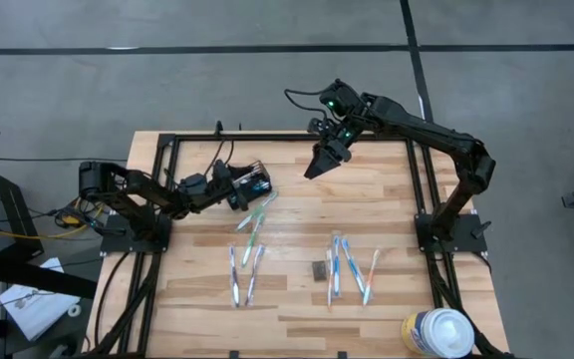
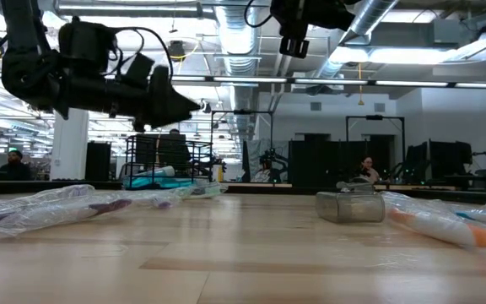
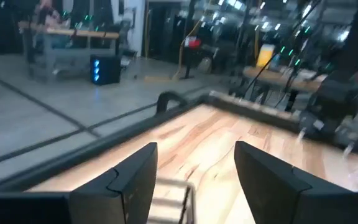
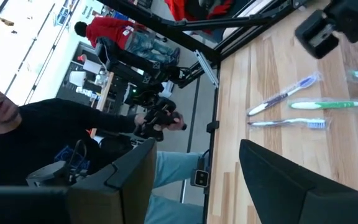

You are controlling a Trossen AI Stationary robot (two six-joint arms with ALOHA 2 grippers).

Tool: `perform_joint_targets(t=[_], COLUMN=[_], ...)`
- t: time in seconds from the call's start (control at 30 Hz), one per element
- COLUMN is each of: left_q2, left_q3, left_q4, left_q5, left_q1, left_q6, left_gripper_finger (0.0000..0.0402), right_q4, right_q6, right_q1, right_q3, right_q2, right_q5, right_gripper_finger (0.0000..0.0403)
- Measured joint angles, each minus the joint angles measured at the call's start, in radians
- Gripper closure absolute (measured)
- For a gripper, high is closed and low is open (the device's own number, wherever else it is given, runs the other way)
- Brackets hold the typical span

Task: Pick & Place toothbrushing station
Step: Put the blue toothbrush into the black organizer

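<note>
My left gripper [image 1: 239, 189] hung above the table's [image 1: 297, 309] left rear part, right beside the black wire-mesh caddy [image 1: 256, 183]. Its fingers [image 3: 129, 180] stood apart with nothing between them in the left wrist view. From above I could not tell whether they touched the caddy, which sat on the table's left rear part with a toothbrush [image 1: 257, 215] lying at its front edge.

Nearer the front, left of centre, two further wrapped toothbrushes [image 1: 243, 274] lay side by side. A small dark grey block [image 1: 319, 269] sat near the table's middle front. Just to its right lay a second group of brushes.

My right gripper [image 1: 319, 165] was held in the air over the rear centre, well apart from the caddy. Its fingers [image 4: 284, 174] were spread and empty in the right wrist view, which also took in four toothbrushes [image 4: 303, 106] on the wood.

A large white round canister [image 1: 436, 333] stood at the front right corner.
</note>
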Motion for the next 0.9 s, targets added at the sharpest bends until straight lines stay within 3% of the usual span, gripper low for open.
perform_joint_targets(t=[0.17,0.37,0.53,0.67,0.9], left_q2=[-0.039,-0.277,-0.478,-0.583,-0.615], left_q3=[0.011,0.092,0.209,0.337,0.496], left_q4=[0.228,0.133,-0.211,-0.521,-0.951], left_q5=[0.085,0.237,0.360,0.406,0.598], left_q1=[0.000,0.000,-0.009,-0.011,0.050], left_q6=[-0.039,-0.144,-0.230,-0.201,-0.183], left_gripper_finger=[0.0195,0.0225,0.0253,0.0262,0.0263], right_q4=[0.097,0.381,0.769,1.012,1.097], right_q6=[0.035,0.128,0.330,0.434,0.395], right_q1=[0.010,0.065,0.118,0.145,0.160], right_q3=[0.000,0.038,0.078,0.094,0.108], right_q2=[0.000,0.001,0.001,-0.001,0.006], right_q5=[-0.001,-0.003,0.030,0.174,0.491], right_gripper_finger=[0.0182,0.0182,0.0182,0.0182,0.0182])
